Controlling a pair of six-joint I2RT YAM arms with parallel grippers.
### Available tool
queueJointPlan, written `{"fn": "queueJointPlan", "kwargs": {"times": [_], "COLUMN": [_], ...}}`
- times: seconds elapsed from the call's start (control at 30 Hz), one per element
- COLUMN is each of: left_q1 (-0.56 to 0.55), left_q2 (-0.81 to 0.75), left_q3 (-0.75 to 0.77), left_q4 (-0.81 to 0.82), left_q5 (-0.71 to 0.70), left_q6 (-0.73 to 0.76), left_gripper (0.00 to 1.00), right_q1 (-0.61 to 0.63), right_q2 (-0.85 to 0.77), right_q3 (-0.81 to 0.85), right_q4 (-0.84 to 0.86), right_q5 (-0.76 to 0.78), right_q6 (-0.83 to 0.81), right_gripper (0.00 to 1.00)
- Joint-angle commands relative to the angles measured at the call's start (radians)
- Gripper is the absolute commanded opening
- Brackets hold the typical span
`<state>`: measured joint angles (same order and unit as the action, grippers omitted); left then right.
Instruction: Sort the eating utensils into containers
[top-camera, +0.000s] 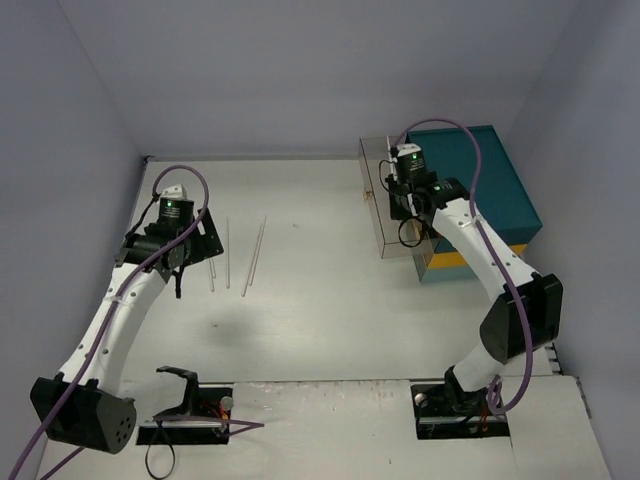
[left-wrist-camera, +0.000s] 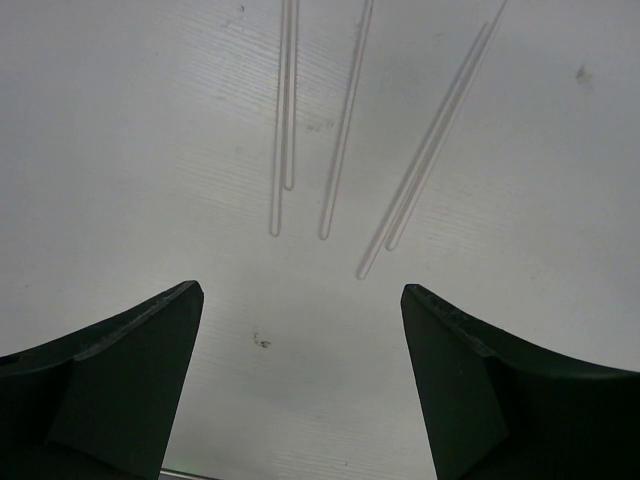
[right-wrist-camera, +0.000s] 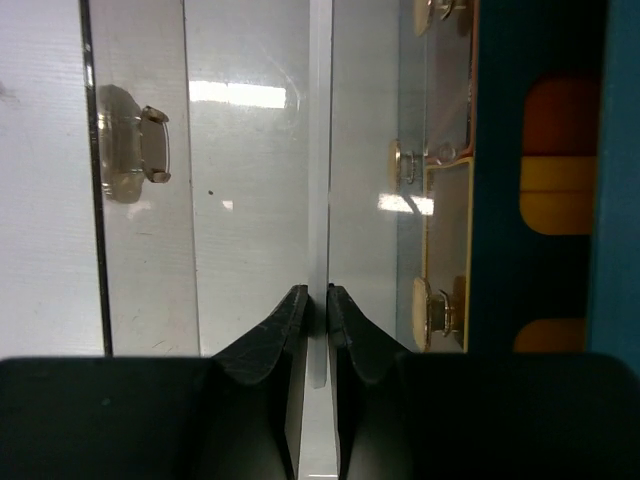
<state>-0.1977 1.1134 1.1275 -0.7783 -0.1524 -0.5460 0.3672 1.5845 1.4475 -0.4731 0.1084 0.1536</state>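
Observation:
Several clear, thin stick-like utensils (top-camera: 255, 255) lie side by side on the white table, just right of my left gripper (top-camera: 195, 252). In the left wrist view they (left-wrist-camera: 345, 120) lie ahead of the open, empty left gripper (left-wrist-camera: 300, 290), which hovers above bare table. A see-through clear box (top-camera: 378, 215) stands at the back right against the teal chest. My right gripper (top-camera: 405, 195) is over this box. In the right wrist view it (right-wrist-camera: 318, 292) is shut on one clear utensil (right-wrist-camera: 319, 150) that points forward over the box floor (right-wrist-camera: 250, 200).
The large teal chest (top-camera: 490, 185) with a yellow band stands right of the clear box; its knobs (right-wrist-camera: 440, 305) show beside my right fingers. The box's clear handle (right-wrist-camera: 135, 145) is at the left. A black holder (top-camera: 185, 385) sits at the near edge. Walls close in on the left, back and right.

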Motion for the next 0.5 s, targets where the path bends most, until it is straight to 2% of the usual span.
{"fn": "queueJointPlan", "kwargs": {"times": [0.0,0.1,0.47], "left_q1": [0.045,0.061,0.123], "left_q2": [0.085,0.143,0.357], "left_q3": [-0.003,-0.006,-0.044], "left_q4": [0.024,0.032,0.106], "left_q5": [0.053,0.058,0.143], "left_q6": [0.056,0.075,0.16], "left_gripper": [0.78,0.78,0.71], "right_q1": [-0.004,-0.004,-0.005], "right_q2": [-0.005,-0.024,-0.214], "right_q3": [0.049,0.058,0.08], "right_q4": [0.009,0.007,0.004], "right_q5": [0.001,-0.001,0.011], "right_q6": [-0.018,-0.024,-0.041], "right_gripper": [0.16,0.28,0.47]}}
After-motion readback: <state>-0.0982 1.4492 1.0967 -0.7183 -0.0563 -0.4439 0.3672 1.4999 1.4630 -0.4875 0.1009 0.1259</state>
